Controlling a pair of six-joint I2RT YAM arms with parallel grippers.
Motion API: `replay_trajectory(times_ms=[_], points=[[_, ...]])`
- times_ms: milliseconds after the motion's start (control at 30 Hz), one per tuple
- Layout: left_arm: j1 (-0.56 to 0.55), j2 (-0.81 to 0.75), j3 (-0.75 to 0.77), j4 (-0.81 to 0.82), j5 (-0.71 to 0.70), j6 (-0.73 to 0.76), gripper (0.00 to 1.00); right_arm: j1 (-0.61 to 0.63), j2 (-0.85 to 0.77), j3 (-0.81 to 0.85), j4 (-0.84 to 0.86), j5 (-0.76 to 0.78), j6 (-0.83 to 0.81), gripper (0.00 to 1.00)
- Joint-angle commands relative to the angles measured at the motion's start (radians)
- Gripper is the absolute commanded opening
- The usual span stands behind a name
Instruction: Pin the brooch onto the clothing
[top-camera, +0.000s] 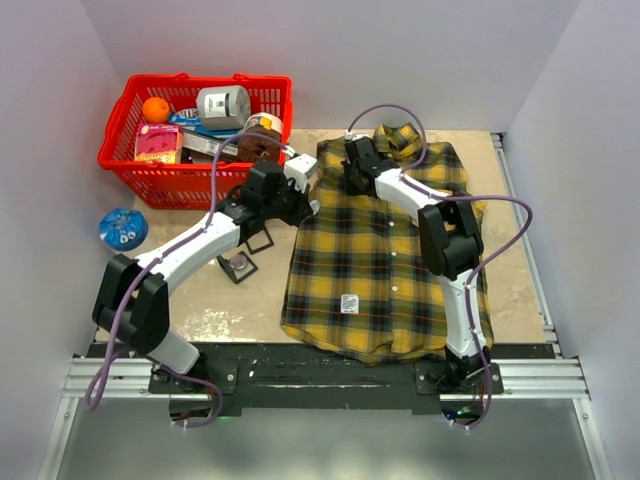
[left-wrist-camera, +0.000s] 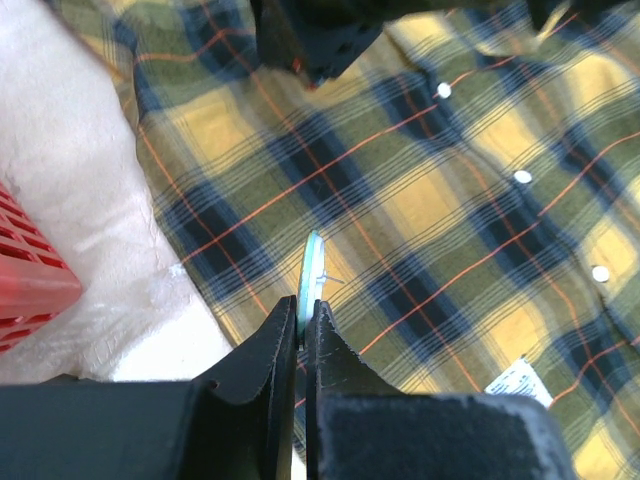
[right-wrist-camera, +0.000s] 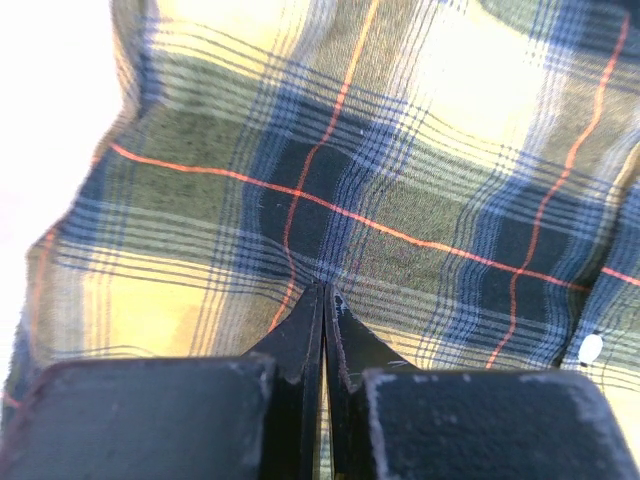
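Left gripper (left-wrist-camera: 303, 318) clamped on brooch (left-wrist-camera: 312, 268), edge-on over shirt (left-wrist-camera: 430, 200); right gripper (right-wrist-camera: 324, 296) fully closed, tips against it.

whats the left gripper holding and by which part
A thin pale green disc brooch, seen edge-on, pinched by its lower rim in the left gripper.

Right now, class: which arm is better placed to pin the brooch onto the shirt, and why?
Left. The left pincer grips the brooch edge-on above the shirt; the right pincer is shut at the fabric, without a brooch.
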Motion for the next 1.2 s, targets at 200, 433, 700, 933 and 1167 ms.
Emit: replay_trajectory(times_ms=[200,433,700,933,1167], points=[[-0.004,0.164,0.119,-0.004,-0.032,-0.024,0.00,-0.004,-0.077,0.021,0.036,-0.064,0.011,0.01],[-0.025,0.248,0.220,-0.011,-0.043,-0.048,0.00,-0.033,-0.144,-0.054,0.085,-0.090,0.019,0.37],[-0.033,0.418,0.373,-0.057,-0.069,-0.041,0.00,-0.047,-0.166,-0.129,0.139,-0.128,-0.010,0.49],[-0.033,0.487,0.446,-0.067,-0.089,-0.036,0.00,-0.058,-0.128,-0.134,0.159,-0.156,-0.021,0.50],[-0.031,0.561,0.507,-0.080,-0.092,-0.030,0.00,-0.075,-0.106,-0.147,0.179,-0.205,-0.015,0.46]])
